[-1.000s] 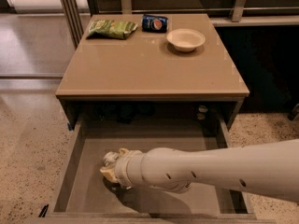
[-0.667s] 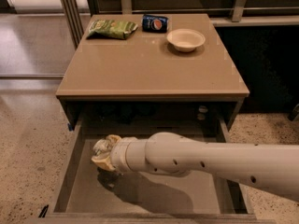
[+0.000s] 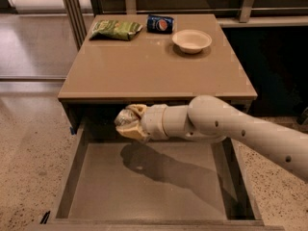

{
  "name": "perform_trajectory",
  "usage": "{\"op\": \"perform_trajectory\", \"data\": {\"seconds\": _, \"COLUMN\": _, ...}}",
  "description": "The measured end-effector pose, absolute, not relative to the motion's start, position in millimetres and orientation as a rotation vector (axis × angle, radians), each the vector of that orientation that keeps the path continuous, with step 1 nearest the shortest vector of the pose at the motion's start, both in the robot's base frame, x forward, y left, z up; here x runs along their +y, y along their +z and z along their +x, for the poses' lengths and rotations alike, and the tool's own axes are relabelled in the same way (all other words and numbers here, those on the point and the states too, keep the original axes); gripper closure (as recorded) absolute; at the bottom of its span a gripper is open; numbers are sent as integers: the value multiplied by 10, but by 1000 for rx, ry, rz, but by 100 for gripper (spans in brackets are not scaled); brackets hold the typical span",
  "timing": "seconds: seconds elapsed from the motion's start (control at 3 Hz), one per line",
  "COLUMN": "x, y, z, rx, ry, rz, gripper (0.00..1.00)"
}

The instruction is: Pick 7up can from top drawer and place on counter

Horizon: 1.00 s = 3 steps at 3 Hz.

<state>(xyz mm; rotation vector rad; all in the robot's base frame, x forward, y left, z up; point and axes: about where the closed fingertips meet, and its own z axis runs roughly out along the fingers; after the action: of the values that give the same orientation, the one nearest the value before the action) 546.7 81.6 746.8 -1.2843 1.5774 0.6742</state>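
White arm reaching in from the right, end effector clamped on the crumpled 7up can, held in the air above the open top drawer, level with the bench front edge, green bag, Pepsi can and bowl along the bench's far side.

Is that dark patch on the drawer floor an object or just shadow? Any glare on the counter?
Camera view: just a shadow cast by the arm on the drawer floor, below the gripper, which holds the can by the counter edge. Camera view: the counter shows only a soft sheen, no harsh glare.
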Motion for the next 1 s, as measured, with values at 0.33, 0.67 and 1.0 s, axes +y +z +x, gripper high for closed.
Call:
{"op": "perform_trajectory", "data": {"seconds": 0.33, "x": 563, "y": 7591, "z": 5731, "rx": 1559, "ry": 715, "rz": -1270, "gripper": 100}}
{"op": "perform_trajectory", "data": {"seconds": 0.67, "x": 534, "y": 7669, "z": 5666, "rx": 1533, "ry": 781, "rz": -1304, "gripper": 100}}
{"op": "perform_trajectory", "data": {"seconds": 1.0, "x": 588, "y": 7681, "z": 5476, "rx": 1510, "ry": 846, "rz": -1365, "gripper": 100}}
